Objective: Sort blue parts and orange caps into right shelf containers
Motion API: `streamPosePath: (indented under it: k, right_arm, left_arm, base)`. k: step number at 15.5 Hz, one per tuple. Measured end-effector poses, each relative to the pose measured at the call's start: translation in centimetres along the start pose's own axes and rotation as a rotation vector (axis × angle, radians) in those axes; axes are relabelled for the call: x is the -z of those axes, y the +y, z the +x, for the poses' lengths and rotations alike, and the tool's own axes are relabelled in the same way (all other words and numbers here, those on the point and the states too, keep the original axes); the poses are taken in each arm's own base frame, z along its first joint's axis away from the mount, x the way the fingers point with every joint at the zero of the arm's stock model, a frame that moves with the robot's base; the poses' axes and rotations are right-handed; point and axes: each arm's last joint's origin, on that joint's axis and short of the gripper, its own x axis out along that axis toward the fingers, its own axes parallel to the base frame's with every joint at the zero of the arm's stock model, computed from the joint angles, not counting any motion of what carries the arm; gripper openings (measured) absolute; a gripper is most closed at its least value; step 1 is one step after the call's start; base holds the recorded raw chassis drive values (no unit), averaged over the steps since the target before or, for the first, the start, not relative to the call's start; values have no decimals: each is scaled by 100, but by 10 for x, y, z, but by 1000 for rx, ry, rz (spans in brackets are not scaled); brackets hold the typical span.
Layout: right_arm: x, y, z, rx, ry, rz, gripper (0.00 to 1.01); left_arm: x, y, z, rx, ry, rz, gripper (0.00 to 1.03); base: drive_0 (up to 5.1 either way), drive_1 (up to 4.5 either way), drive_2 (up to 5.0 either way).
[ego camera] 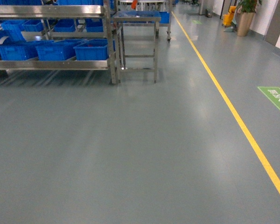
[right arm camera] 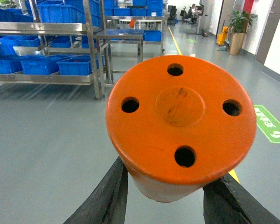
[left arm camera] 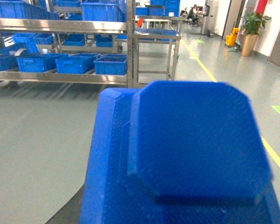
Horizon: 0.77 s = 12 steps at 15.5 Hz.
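We are carrying both loads toward the shelf [ego camera: 51, 63], well ahead and left; we judge a steady, level approach keeps them seated; its shelf containers [ego camera: 91, 50] sit on the lowest tier; grey floor [ego camera: 130, 154] before the shelf, yellow line [ego camera: 238, 119] right of it; the right gripper [right arm camera: 170, 186] clamps the orange cap [right arm camera: 179, 121]; the left gripper holds the blue part [left arm camera: 191, 140].

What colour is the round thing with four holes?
The cap is orange, clearest in the right wrist view.
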Motion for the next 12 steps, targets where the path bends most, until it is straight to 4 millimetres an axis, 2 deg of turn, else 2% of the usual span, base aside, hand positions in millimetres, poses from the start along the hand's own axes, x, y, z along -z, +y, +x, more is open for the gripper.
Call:
streamPosePath:
  k: [12]
  right_arm:
    - [0, 0, 0, 0, 2, 0, 39]
  left_arm:
    - [0, 0, 0, -1, -2, 0, 42]
  base:
    - [4, 437, -429]
